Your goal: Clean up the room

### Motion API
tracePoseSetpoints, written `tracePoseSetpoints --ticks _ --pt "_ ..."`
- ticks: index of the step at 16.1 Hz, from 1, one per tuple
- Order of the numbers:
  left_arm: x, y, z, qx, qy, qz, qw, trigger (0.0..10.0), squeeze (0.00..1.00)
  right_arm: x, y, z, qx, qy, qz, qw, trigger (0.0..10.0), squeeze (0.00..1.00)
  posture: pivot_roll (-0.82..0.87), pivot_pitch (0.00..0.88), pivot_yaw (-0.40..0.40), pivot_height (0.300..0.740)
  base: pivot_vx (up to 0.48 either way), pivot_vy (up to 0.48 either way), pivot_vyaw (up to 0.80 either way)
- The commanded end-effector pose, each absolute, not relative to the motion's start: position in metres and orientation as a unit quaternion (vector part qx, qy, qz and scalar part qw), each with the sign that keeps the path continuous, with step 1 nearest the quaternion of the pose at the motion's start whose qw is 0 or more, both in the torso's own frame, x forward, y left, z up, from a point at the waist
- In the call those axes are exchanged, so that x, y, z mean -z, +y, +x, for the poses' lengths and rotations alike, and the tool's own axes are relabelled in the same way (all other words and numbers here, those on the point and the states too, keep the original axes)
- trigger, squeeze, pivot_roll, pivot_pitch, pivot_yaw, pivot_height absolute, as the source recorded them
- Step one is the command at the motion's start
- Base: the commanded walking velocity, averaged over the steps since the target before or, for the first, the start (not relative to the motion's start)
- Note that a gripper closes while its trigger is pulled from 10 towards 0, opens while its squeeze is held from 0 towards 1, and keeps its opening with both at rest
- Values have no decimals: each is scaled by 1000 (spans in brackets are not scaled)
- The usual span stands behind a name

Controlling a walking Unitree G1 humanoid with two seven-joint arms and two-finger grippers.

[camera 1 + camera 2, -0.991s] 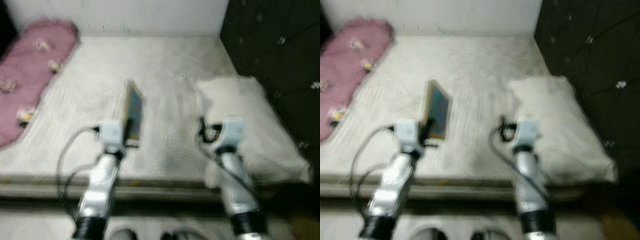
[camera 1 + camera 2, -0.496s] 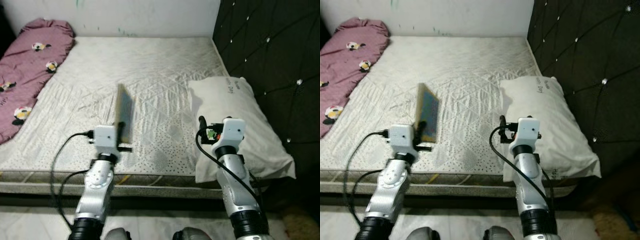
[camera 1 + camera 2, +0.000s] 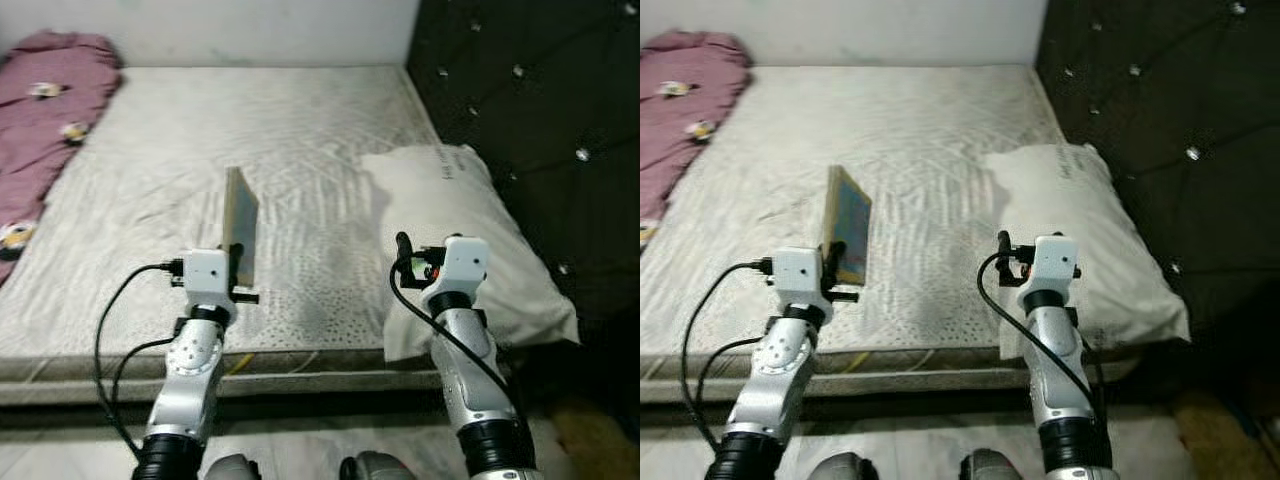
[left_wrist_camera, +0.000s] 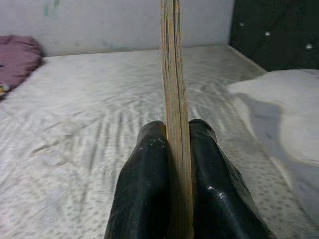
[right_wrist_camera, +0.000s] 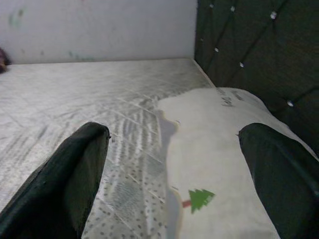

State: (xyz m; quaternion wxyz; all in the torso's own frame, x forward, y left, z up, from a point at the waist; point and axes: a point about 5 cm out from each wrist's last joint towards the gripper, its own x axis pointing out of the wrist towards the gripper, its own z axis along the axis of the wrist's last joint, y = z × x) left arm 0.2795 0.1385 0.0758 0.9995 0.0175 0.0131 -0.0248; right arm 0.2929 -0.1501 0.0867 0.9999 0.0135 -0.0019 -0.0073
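Observation:
A thin book [image 3: 240, 226] with a blue cover [image 3: 848, 238] stands upright on its edge above the near part of the mattress [image 3: 250, 140]. My left gripper [image 4: 170, 144] is shut on the book's lower edge [image 4: 172, 89], one black finger on each side. My right gripper [image 5: 172, 154] is open above the near corner of the white pillow [image 3: 460, 230], with nothing between its fingers [image 5: 75, 179].
A pink blanket [image 3: 45, 110] with small prints lies along the mattress's left side. A dark tufted headboard [image 3: 530, 110] rises on the right behind the pillow. The bed's front edge [image 3: 300, 365] runs just ahead of my arms.
The camera has shifted and the view turned a little to the right. The book stays clamped upright in my left gripper; the right gripper stays open over the pillow.

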Motion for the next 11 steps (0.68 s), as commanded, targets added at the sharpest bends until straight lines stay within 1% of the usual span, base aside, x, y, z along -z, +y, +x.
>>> tracePoseSetpoints --ticks 1,3,4,6,7,11 --pt "-88 141 282 22 -13 17 1000 10000 0 -88 -148 296 5 -4 14 1000 10000 0 -41 20 -1 740 0 0 -400" --pt "-89 140 282 30 -17 12 999 10000 0 -88 -148 296 3 -4 13 1000 10000 0 -42 18 -3 740 0 0 0" --pt "-90 139 283 37 -18 5 999 10000 0 -88 -148 297 3 -4 12 1000 10000 0 -44 18 -4 740 0 0 -463" --pt "-91 137 283 42 -20 1 999 10000 0 -89 -149 297 4 -4 12 1000 10000 0 -47 17 -5 740 0 0 -800" --pt "-90 136 283 40 -19 5 999 10000 0 -89 -149 297 4 -4 12 1000 10000 0 -49 18 -5 740 0 0 -406" --pt "-91 135 283 43 -17 -1 999 10000 0 -88 -150 297 4 -2 9 1000 10000 0 -50 22 -4 740 0 0 0"
